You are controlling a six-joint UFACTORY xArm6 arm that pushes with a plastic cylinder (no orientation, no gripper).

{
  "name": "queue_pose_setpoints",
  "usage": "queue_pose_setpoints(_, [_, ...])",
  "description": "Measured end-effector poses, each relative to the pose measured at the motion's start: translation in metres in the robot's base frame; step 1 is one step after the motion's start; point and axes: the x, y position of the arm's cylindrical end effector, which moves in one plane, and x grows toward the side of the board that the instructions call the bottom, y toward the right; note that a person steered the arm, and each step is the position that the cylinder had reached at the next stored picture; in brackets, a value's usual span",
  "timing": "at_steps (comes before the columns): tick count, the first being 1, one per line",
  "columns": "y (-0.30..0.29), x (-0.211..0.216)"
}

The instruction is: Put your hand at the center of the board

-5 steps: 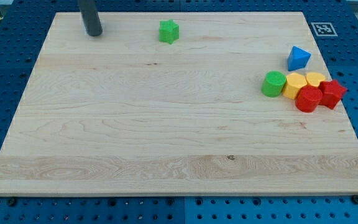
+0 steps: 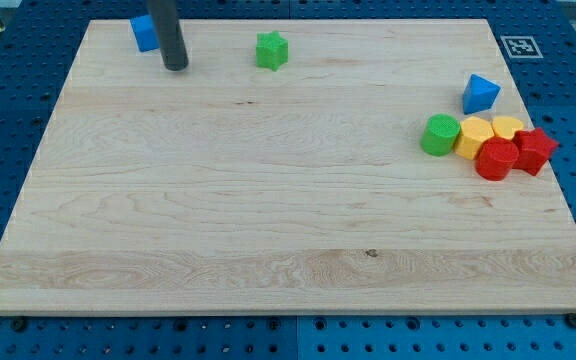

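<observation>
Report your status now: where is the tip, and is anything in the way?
My tip near the board's top left, beside blue block. Centre not yet reached. Path to centre open; green star block off to the view's right.

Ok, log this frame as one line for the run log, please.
tip: view's top left, beside blue block | board centre: not reached | green star: right of tip | cluster: view's right edge

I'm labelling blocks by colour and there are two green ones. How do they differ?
The green star has a notched, pointed outline; the green cylinder is round with a flat top. The star stands alone near the view's top, with my tip to its left; the cylinder sits at the view's right, against a yellow block in a cluster. The cylinder looks a little bigger. Both share the same bright green and rest on the board.
</observation>
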Motion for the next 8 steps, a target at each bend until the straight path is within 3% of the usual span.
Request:
queue_pose_setpoints(3, [0.051,0.035])
queue_pose_setpoints(6, [0.146,0.106])
queue_pose_setpoints(7, [0.185,0.114])
queue_pose_setpoints(8, [0.187,0.114])
